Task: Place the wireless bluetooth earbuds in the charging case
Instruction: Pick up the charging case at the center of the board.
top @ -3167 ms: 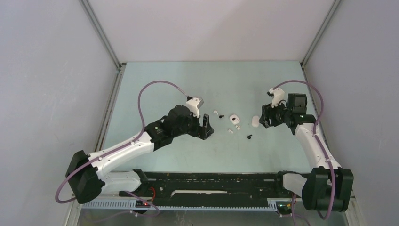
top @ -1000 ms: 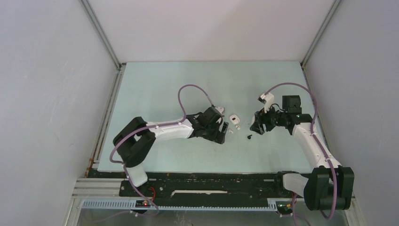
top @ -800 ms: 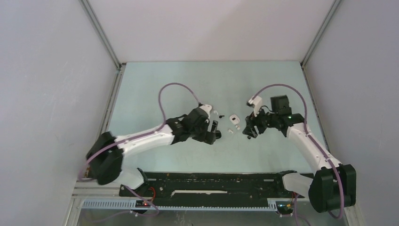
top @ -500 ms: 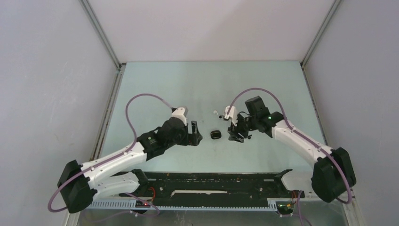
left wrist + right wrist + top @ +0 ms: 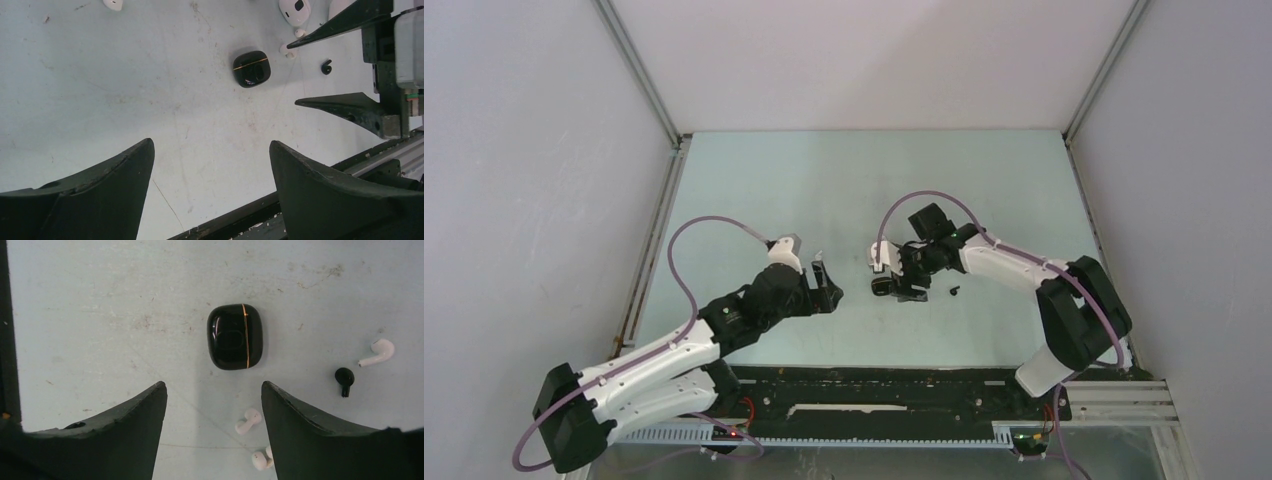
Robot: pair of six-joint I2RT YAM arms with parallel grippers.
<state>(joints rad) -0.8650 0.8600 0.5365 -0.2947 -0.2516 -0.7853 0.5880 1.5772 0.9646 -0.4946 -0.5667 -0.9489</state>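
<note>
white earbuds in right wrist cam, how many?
3: one white earbud far right, one below the black case, one half hidden by a finger; more may be covered.
</note>
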